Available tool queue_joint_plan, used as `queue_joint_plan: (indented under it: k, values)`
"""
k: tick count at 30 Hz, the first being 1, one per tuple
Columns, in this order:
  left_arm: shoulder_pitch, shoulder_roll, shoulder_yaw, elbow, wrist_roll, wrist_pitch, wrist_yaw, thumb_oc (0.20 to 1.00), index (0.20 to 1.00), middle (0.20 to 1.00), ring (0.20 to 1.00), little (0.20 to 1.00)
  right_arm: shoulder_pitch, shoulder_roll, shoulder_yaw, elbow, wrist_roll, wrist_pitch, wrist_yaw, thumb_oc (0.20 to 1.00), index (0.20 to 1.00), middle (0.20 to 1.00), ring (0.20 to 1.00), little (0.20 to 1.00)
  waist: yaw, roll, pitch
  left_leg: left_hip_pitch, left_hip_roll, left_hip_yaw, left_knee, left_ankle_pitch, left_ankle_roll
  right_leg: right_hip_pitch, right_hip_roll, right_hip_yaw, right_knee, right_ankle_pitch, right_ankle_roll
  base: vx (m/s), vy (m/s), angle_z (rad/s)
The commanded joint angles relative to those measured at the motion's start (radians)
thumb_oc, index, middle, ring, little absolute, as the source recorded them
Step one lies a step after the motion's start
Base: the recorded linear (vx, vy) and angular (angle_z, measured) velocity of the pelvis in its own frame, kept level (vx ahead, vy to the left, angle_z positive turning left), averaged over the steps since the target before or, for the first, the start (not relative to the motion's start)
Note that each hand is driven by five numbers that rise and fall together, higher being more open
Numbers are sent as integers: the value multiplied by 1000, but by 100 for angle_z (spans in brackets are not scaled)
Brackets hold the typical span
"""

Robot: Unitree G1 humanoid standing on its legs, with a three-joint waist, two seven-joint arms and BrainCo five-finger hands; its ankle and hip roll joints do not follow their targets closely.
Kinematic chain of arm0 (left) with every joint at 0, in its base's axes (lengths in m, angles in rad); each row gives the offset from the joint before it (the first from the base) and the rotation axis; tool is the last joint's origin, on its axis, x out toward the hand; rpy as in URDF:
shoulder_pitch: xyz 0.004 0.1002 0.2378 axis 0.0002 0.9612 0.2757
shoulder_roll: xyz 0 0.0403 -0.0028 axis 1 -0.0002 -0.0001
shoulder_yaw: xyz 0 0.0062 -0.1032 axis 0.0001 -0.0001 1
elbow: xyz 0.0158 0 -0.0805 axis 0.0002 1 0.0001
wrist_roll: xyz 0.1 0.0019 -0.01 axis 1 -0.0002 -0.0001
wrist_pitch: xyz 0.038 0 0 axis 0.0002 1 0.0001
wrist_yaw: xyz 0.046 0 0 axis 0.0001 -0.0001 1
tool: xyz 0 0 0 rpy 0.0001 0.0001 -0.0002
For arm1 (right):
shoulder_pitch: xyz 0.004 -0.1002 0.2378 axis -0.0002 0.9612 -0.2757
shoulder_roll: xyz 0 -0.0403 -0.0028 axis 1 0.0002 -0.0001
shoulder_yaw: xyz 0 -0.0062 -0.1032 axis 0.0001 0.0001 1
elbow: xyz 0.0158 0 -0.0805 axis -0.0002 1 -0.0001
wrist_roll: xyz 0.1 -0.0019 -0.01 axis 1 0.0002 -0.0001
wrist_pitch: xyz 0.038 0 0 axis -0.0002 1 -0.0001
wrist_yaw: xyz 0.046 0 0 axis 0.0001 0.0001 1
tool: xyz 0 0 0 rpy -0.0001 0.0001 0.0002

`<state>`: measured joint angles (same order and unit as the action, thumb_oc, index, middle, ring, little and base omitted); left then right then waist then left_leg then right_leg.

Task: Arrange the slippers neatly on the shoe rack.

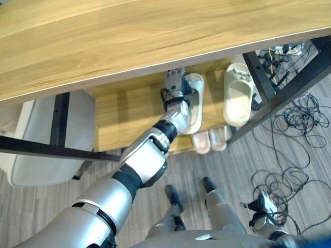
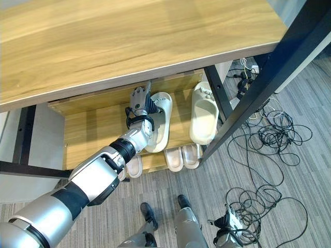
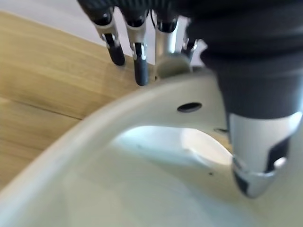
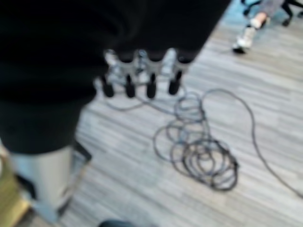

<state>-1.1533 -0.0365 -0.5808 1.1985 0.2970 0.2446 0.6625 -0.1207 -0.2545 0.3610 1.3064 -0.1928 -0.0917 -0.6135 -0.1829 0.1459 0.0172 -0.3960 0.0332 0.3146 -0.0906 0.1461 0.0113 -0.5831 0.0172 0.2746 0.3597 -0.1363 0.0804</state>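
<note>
My left hand (image 2: pixel 138 106) reaches under the rack's wooden top (image 1: pixel 129 41) onto the middle shelf (image 1: pixel 129 113). It lies on the left side of a cream slipper (image 2: pixel 161 121), which points toward the back of the shelf. Close up, its fingers (image 3: pixel 137 56) run straight past the slipper's rim (image 3: pixel 94 127) and the thumb (image 3: pixel 255 156) hangs over the footbed, not curled round it. A second cream slipper (image 1: pixel 238 95) lies apart to the right on the same shelf. My right hand (image 1: pixel 262 205) hangs low over the floor, its fingers (image 4: pixel 142 78) relaxed and holding nothing.
A pale pink pair (image 1: pixel 209 139) sits on the lower shelf, with another pink slipper (image 2: pixel 134 166) to its left. Black frame bars (image 1: pixel 279 98) flank the shelf. Cables (image 1: pixel 295 119) and a power strip (image 1: pixel 284 50) lie on the floor at right. A white armchair (image 1: pixel 41 150) stands left.
</note>
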Motion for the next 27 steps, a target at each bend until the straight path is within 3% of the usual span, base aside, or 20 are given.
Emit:
queue_joint_plan:
  k: [1,6,13,23,27]
  values:
    - [-31,-37,73,90,-28,-30,-60,1000,1000,1000,1000,1000,-37,-43,-2,8,38,21,1,1000,1000,1000,1000,1000,11,15,82,117,-8,-73,3,-144,-74,123,-68,-36,-260,137,44,-21,-33,8]
    - [-1,-48,52,61,-29,-41,-122,1000,1000,1000,1000,1000,-52,-43,-8,7,55,31,7,1000,1000,1000,1000,1000,25,22,89,129,-11,-84,3,-138,-75,139,-69,-43,-254,131,44,-23,-15,14]
    - [56,-56,-48,19,116,-25,-236,1000,1000,1000,1000,1000,-77,-49,-12,10,62,52,20,1000,1000,1000,1000,1000,47,46,107,149,-21,-92,3,-135,-74,160,-72,-45,-241,118,43,-30,-1,5]
    - [75,26,-55,-124,143,-51,-213,1000,1000,1000,1000,1000,-53,-48,-40,9,66,59,8,1000,1000,1000,1000,1000,67,79,110,173,-25,-105,3,-131,-69,186,-76,-48,-237,112,44,-13,-10,1]
    - [110,112,18,-220,36,-100,-193,1000,1000,1000,1000,1000,-32,-41,-56,9,70,69,11,1000,1000,1000,1000,1000,81,91,95,193,-27,-116,3,-126,-70,216,-77,-63,-243,108,43,13,-35,7]
